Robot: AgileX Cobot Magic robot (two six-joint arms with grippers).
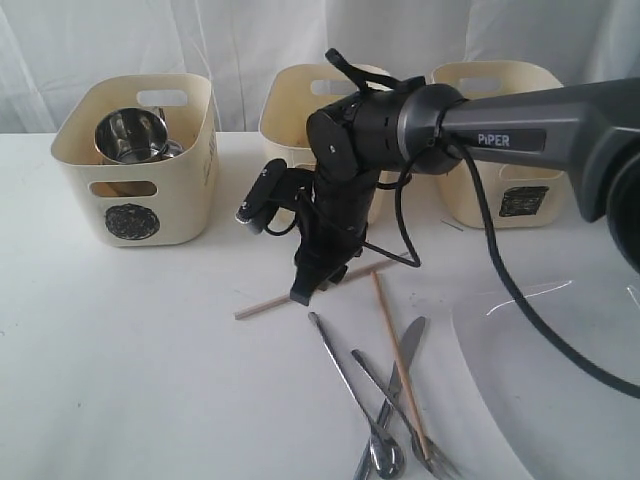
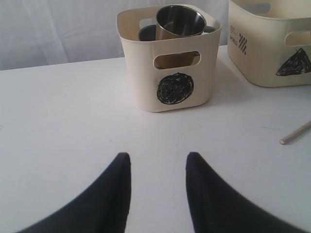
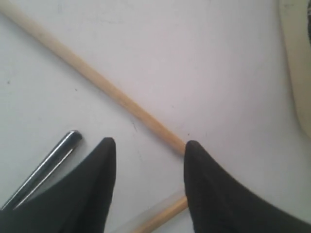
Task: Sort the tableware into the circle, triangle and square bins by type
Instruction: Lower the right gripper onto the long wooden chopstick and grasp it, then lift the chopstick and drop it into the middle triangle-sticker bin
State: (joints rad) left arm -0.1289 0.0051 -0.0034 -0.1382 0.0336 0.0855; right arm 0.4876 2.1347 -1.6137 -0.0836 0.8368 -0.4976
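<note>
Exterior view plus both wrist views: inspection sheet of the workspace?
Surface: white table, no spills seen.
Job's things: steel mugs in cream plastic circle-marked bin; triangle-marked bin and square-marked bin beside it; wooden chopsticks, steel cutlery, large white plate loose on table.
Clutter: nothing seen.
Grippers: left gripper open over bare table; right gripper open, low over one chopstick.
Cables: black cable hanging off right arm near plate.
Surroundings: white curtain behind.

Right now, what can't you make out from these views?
- Insides of the triangle bin and square bin: exterior view, their walls and the right arm hide them.
- Large plate: exterior view, cut off by the frame edge.
- Whether the right end effector touches the chopstick: right wrist view, a finger covers the contact.
</note>
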